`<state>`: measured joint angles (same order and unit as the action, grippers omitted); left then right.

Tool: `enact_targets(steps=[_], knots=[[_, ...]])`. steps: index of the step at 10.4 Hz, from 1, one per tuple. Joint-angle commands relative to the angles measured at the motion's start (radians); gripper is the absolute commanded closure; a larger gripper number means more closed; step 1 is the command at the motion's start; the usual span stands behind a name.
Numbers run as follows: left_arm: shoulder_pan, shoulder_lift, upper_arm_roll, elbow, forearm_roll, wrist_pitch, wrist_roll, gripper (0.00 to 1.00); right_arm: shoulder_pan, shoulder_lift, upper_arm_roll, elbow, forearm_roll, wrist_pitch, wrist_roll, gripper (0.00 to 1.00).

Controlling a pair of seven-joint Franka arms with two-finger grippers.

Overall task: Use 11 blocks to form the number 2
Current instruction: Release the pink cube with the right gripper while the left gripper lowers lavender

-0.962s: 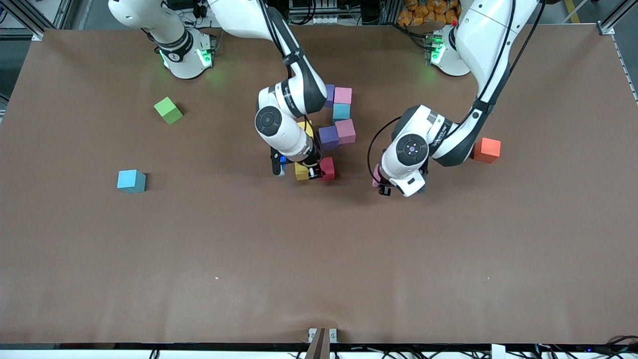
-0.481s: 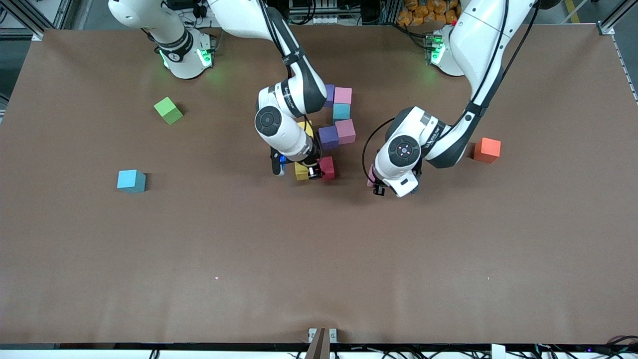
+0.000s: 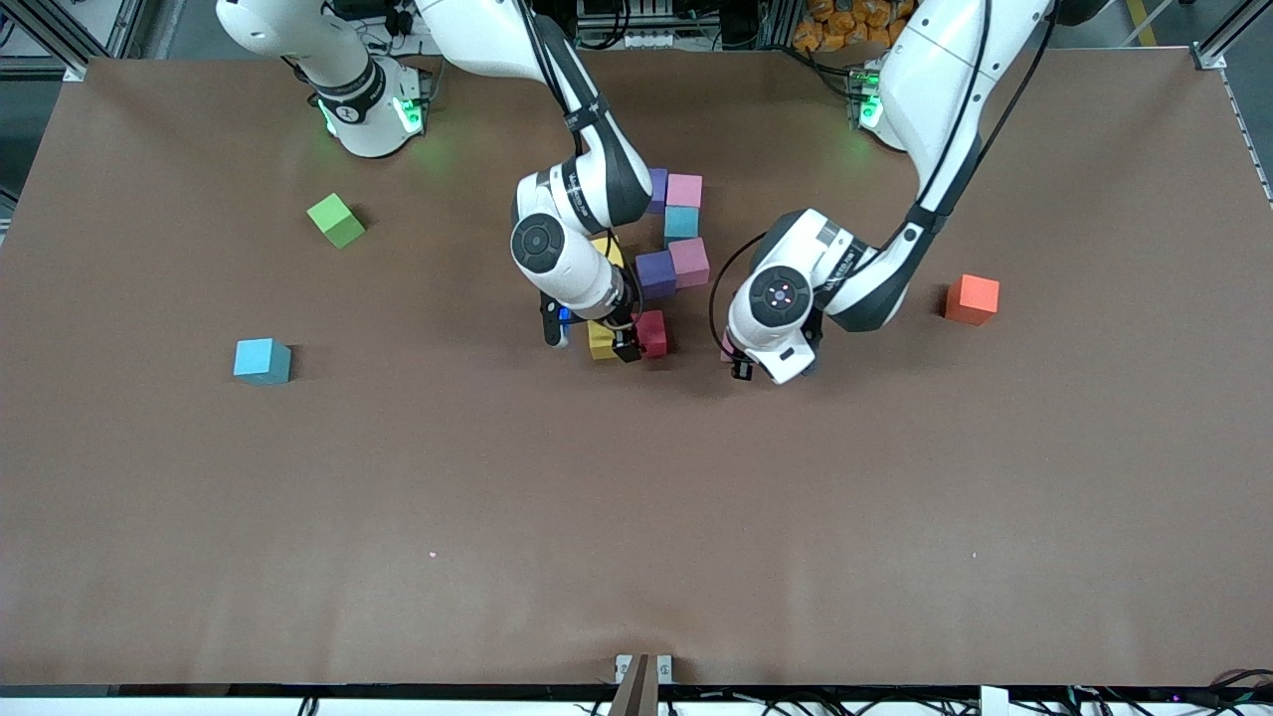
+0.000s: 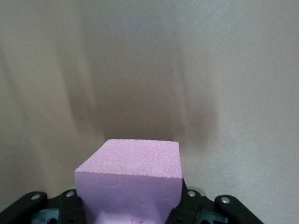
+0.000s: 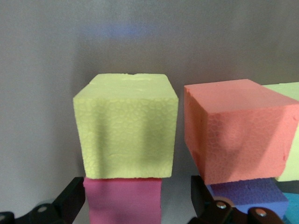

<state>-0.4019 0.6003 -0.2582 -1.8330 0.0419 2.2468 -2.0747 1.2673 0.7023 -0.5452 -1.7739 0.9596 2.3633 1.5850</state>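
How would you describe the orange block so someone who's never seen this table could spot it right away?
Start at the left arm's base, then come toward the front camera past the cluster of blocks mid-table. The orange block sits alone toward the left arm's end of the table; it is the only orange cube touching nothing.

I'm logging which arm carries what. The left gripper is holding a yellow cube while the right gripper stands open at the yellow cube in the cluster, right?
Not quite: the left gripper holds a pink cube, as the left wrist view shows. The right gripper does stand open at the yellow cube.
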Motion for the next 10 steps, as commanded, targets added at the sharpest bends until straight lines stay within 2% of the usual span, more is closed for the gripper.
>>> enact_targets(steps=[1, 6, 10], knots=[[-0.023, 0.007, 0.007, 0.023, -0.022, -0.019, -0.028, 0.93, -0.003, -0.023, -0.007, 0.007, 0.016, -0.032, 0.009, 0.00], [-0.038, 0.019, 0.007, 0.023, -0.059, -0.019, -0.044, 0.93, -0.066, -0.029, -0.025, 0.088, 0.010, -0.179, 0.010, 0.00], [-0.066, 0.059, 0.008, 0.083, -0.099, -0.019, -0.073, 0.93, -0.077, -0.029, -0.154, 0.157, -0.038, -0.384, -0.052, 0.00]])
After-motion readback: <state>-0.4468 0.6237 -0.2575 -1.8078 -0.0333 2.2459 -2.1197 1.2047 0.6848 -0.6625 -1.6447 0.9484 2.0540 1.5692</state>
